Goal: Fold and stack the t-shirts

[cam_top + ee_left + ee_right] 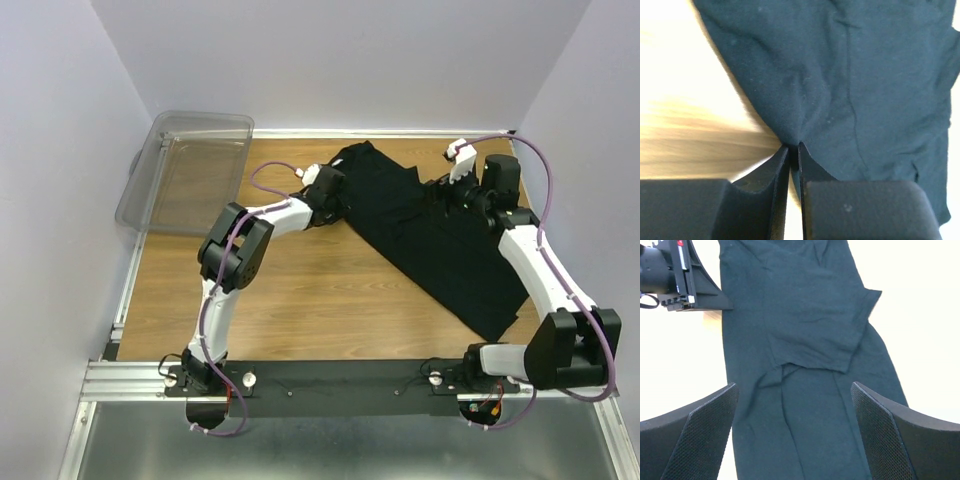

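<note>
mid-fold, the left gripper (794, 146) pinches an edge of the t-shirt (430, 230) lying ahead of it, while the right gripper (794, 387) gapes above it and probably must drop to grasp.

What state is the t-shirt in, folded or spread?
Partly folded: the t-shirt lies as a long strip, a sleeve flap doubled over its body; the left end effector pinches its edge.

Blurred table (685, 130) in left wrist view, t-shirt (805, 390) cropped by right wrist view's edges
</note>
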Action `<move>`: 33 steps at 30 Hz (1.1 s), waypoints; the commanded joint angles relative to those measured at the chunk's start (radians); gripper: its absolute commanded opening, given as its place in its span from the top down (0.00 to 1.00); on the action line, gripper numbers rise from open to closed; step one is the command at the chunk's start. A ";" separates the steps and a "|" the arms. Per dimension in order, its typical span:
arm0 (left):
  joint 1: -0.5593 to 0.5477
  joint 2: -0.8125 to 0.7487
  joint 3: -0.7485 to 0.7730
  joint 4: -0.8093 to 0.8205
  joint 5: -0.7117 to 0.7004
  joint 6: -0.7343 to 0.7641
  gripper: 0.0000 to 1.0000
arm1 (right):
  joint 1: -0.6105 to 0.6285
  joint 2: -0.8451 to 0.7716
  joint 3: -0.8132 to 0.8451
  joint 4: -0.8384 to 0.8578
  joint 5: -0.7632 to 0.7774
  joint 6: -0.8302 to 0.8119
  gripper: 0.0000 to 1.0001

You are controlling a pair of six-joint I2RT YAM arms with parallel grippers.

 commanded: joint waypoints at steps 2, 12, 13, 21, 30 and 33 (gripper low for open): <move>0.098 -0.028 -0.062 -0.078 -0.046 0.140 0.83 | -0.009 -0.050 -0.018 -0.008 -0.034 0.027 0.00; 0.309 -0.061 -0.009 -0.124 0.203 0.496 0.73 | -0.009 -0.005 0.006 -0.139 -0.246 -0.183 0.00; 0.320 -0.100 -0.019 -0.112 0.242 0.516 0.71 | -0.007 0.009 0.005 -0.213 -0.276 -0.237 0.00; 0.299 -0.507 -0.275 0.075 0.326 0.660 0.32 | 0.372 0.049 -0.093 -0.527 -0.149 -0.626 0.05; 0.299 -1.201 -0.642 0.149 0.055 0.780 0.10 | 0.790 0.120 -0.239 -0.026 0.485 -0.206 0.07; 0.302 -1.414 -0.731 0.111 -0.065 0.757 0.03 | 0.824 0.177 -0.235 0.004 0.558 -0.165 0.14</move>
